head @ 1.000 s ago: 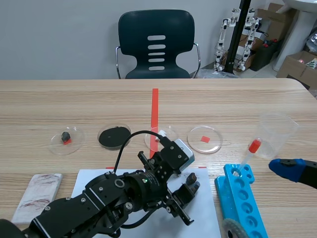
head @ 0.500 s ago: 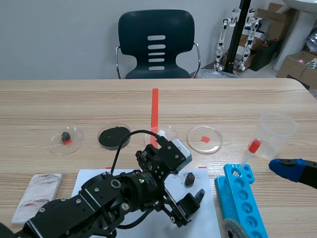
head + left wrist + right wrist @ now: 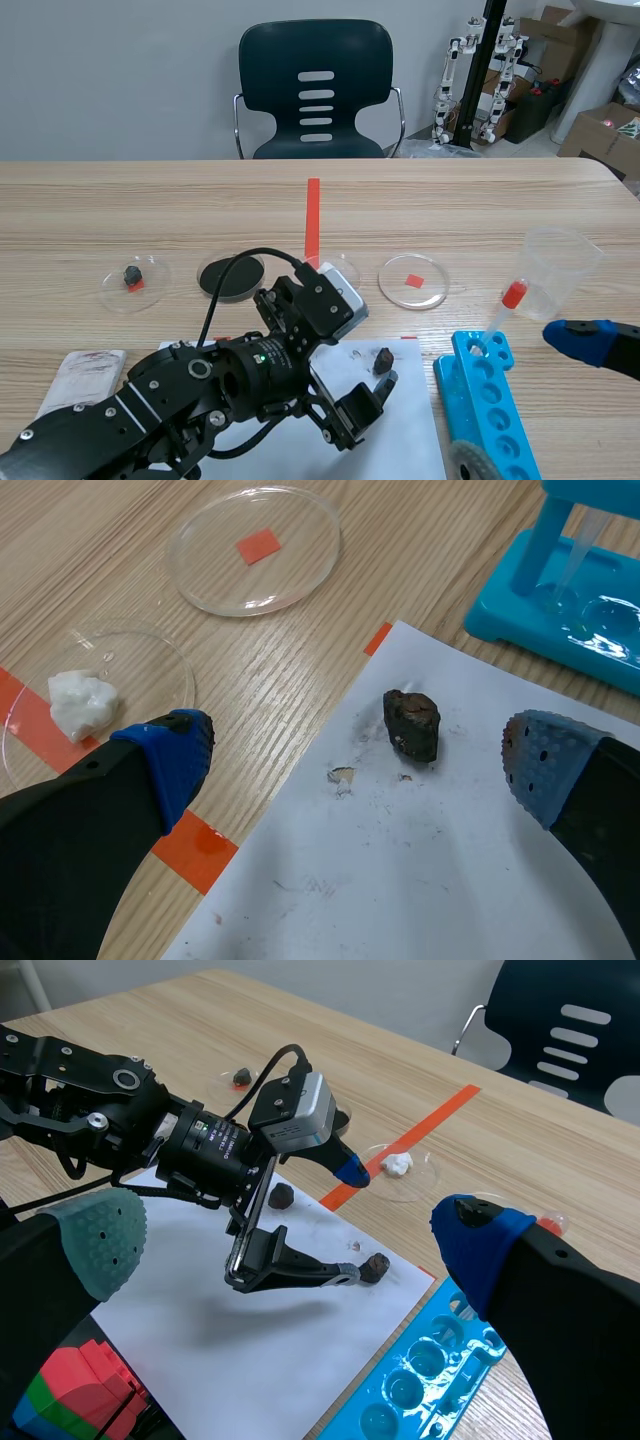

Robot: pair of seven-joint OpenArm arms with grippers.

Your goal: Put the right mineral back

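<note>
We see the left gripper (image 3: 362, 763) spread wide over the white sheet of paper (image 3: 430, 880), with nothing in its grasp. The dark mineral (image 3: 411, 723) lies on that sheet between the two fingers, nearer the one showing its dotted pad (image 3: 535, 765), and clear of both. A few small crumbs sit on the paper just beside it.

In the scene view the mineral is right of centre in the lower half of the frame, near the sheet's far right corner. Beyond it, right of centre, stands an empty petri dish with a red square (image 3: 413, 281). Just left of that dish, at the end of the red tape line (image 3: 313, 215), is a dish holding a white lump (image 3: 80, 700), partly hidden by the left arm in the scene view. Further left we find a dish with black contents (image 3: 228, 275). At the left of the frame is a dish with a small dark stone on a red square (image 3: 133, 277). A white streaked tile (image 3: 80, 378) lies at the lower left.

The right gripper (image 3: 290, 1235) is also wide open and holds nothing. It sits at the right edge of the scene view, near a blue test tube rack (image 3: 490, 400). A red-capped dropper (image 3: 505, 305) stands in the rack, with a clear plastic cup (image 3: 555, 270) behind it.
</note>
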